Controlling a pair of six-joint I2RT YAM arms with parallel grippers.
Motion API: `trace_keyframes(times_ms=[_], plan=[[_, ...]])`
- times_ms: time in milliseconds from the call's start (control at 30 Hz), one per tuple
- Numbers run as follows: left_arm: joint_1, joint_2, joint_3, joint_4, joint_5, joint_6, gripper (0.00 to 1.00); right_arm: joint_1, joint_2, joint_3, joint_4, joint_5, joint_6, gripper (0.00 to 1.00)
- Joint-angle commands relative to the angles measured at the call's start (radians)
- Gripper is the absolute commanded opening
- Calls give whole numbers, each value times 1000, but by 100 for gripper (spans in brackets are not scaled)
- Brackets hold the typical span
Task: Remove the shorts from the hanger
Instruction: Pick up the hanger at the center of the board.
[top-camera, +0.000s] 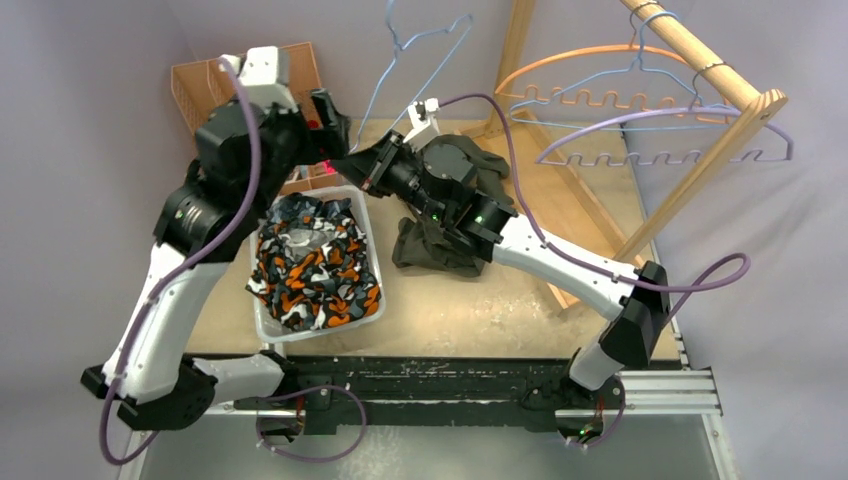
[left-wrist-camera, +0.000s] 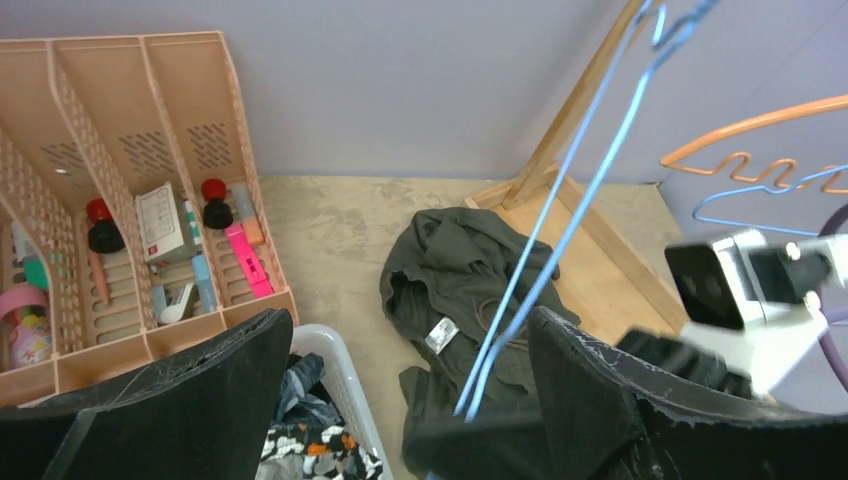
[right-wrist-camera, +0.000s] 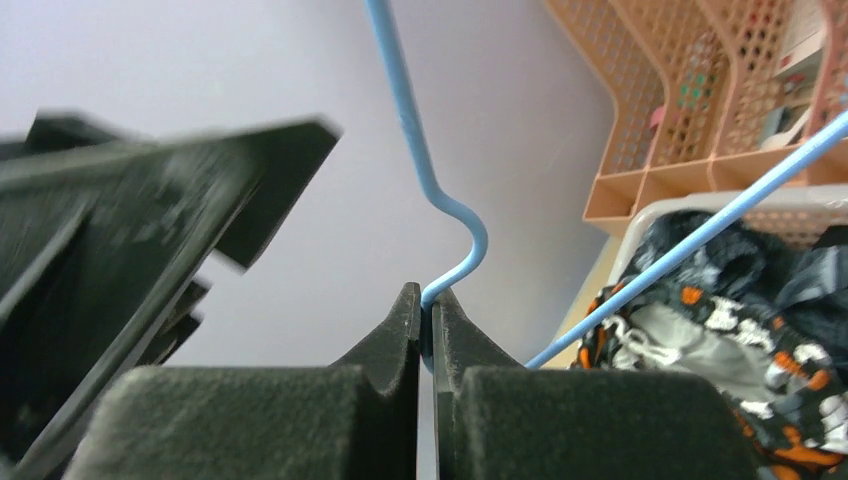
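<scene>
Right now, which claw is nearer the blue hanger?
Right. The right claw is shut on the hanger wire; the left claw is open close by, not gripping it.

- A clear bin (top-camera: 318, 331) on the bench (top-camera: 470, 310) holds the orange-black-white camouflage shorts (top-camera: 315, 265), heaped.
- The olive green shorts (top-camera: 430, 250) lie crumpled just right of the bin, partly under the right arm.
- The right claw (top-camera: 352, 163) points left, its tip at the lower end of a blue wire hanger (top-camera: 384, 88) standing bare in the air.
- The left claw (top-camera: 328, 118) hangs close beside it, above the bin's far edge.
- A wooden rack (top-camera: 700, 60) at the right carries an orange hanger (top-camera: 590, 55), a purple hanger (top-camera: 640, 120) and a pale blue one.
- A peach organiser (top-camera: 195, 85) sits at the far left.
</scene>
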Motion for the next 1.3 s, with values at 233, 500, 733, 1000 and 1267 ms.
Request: trace_keyframes(times_ms=[233,500,733,1000,1267], plan=[[5,-27,-63,59,64,-45,79,-45,22,74,12,-5,-77,0],[96,114,39,71,256,-36,61,-44,-1,39,32,-52,-90,0],[190,138,17,122,516,-55,31,-45,-13,32,31,-55,-101,0],[190,160,27,93,653,-17,6,-44,-8,41,25,-67,-121,0],[190,127,-41,68,679,-11,19,-47,-19,33,25,-52,-124,0]])
